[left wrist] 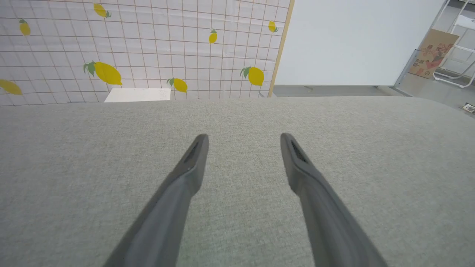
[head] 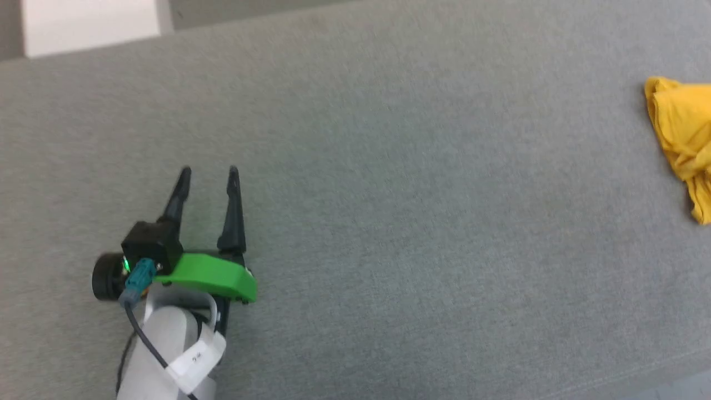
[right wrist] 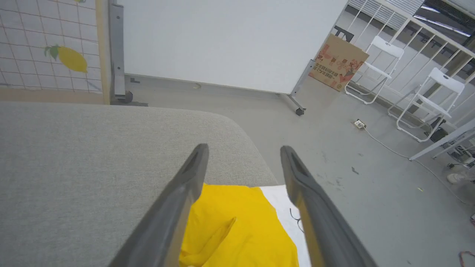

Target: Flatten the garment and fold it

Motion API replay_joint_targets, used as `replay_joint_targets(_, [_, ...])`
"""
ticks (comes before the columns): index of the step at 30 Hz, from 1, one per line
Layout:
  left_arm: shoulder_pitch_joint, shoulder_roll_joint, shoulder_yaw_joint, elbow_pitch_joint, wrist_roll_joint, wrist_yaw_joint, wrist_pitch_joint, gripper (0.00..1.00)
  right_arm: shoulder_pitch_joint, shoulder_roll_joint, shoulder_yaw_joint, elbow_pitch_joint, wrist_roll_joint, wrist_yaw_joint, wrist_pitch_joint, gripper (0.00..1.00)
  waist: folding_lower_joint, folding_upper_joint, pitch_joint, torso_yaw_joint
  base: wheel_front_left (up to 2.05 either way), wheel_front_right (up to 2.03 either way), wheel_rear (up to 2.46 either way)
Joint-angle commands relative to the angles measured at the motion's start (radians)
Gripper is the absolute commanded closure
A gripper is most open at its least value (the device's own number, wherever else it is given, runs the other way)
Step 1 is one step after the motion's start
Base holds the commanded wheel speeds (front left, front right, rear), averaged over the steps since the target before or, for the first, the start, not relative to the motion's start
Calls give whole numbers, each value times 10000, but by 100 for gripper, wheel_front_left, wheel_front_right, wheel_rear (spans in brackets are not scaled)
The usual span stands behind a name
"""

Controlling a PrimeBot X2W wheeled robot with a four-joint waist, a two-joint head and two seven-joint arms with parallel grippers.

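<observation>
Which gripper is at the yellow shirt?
The right gripper: the shirt lies between its open fingers in its wrist view. The left gripper, also open, is over plain grey surface, well apart from the shirt.

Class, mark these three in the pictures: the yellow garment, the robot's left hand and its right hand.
garment (head: 683, 133), head view, on its crumpled yellow cloth at the right edge.
left hand (head: 209, 170), head view, midway between its open fingertips.
right hand (right wrist: 243, 147), right wrist view, midway between its open fingertips.
</observation>
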Motion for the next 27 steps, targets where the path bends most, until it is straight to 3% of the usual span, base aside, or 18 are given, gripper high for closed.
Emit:
replay_joint_targets(1, [156,-64,14,106,-167,-40,-88,0,432,88,263,-298,425,-19,-171,0,0,0,-1447,897,0,0,0])
replay_joint_targets(8, [577,-263,-170,716,-607,-136,-193,0,3033,614,1517,-2783,2600,-19,-376,0,0,0,-2492,1728,0,0,0])
replay_joint_targets(11, [712,-301,-238,921,-674,-137,-208,0,4077,949,1715,-3987,2988,-19,-168,0,0,0,-2766,1981,0,0,0])
replay_joint_targets(20, [1183,-377,-298,1062,-777,-124,-219,0,6647,2112,1977,-7084,2940,-19,453,0,0,0,-3181,2488,0,0,0])
replay_joint_targets(27, [1499,-407,-327,1082,-772,-103,-220,0,7745,2691,1941,-7997,2602,-19,566,0,0,0,-3342,2711,0,0,0])
